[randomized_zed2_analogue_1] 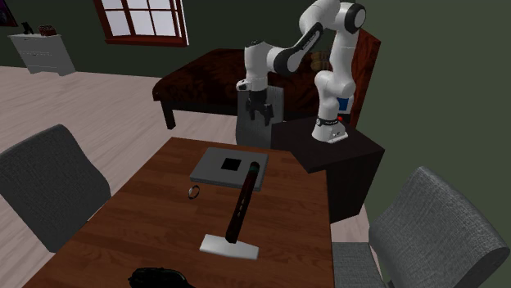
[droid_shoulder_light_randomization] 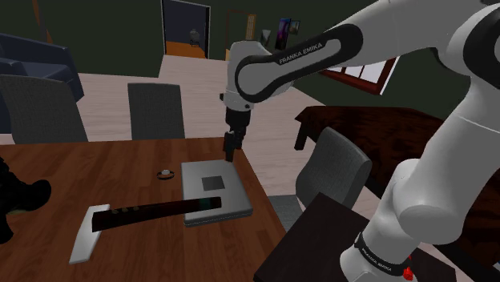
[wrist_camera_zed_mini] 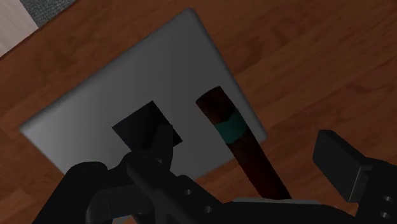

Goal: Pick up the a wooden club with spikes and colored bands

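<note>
I've got the dark reddish-brown club with a teal band point(droid_shoulder_light_randomization: 152, 210) lying flat on the brown wooden table point(droid_shoulder_light_randomization: 120, 156), long axis running left-right in the shoulder view. Its banded end is on the near edge of the grey square slab point(droid_shoulder_light_randomization: 196, 172) and the other end carries its own pale grey head. The black gripper point(droid_shoulder_light_randomization: 229, 152) hangs above the slab's far edge, fingers apart and touching nothing. The table edge is just beside the slab on the right, with bare wood either side of the club.
</note>
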Motion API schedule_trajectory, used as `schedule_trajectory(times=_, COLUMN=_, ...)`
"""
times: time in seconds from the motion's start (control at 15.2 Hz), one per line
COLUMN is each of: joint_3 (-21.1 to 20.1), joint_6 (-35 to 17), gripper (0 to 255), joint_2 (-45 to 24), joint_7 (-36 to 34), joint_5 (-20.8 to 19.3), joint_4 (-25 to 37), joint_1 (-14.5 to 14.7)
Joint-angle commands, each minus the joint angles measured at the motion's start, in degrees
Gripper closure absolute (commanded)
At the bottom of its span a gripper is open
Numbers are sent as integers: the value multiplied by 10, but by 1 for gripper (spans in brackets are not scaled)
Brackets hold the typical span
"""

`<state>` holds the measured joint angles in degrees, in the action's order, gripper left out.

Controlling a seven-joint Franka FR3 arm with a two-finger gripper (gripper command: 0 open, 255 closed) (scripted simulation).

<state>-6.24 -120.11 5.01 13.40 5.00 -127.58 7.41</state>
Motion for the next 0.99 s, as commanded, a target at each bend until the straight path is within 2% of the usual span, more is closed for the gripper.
schedule_trajectory(times=0.0, joint_3=-6, joint_6=-23, gripper=0, joint_2=-45, joint_7=14, joint_5=-5, joint_4=24, joint_1=6)
schedule_trajectory(times=0.46, joint_3=-27, joint_6=-74, gripper=0, joint_2=-187, joint_7=52, joint_5=-31, joint_4=118, joint_1=30)
schedule_trajectory(times=0.92, joint_3=-43, joint_6=-97, gripper=0, joint_2=-328, joint_7=84, joint_5=-69, joint_4=236, joint_1=63)
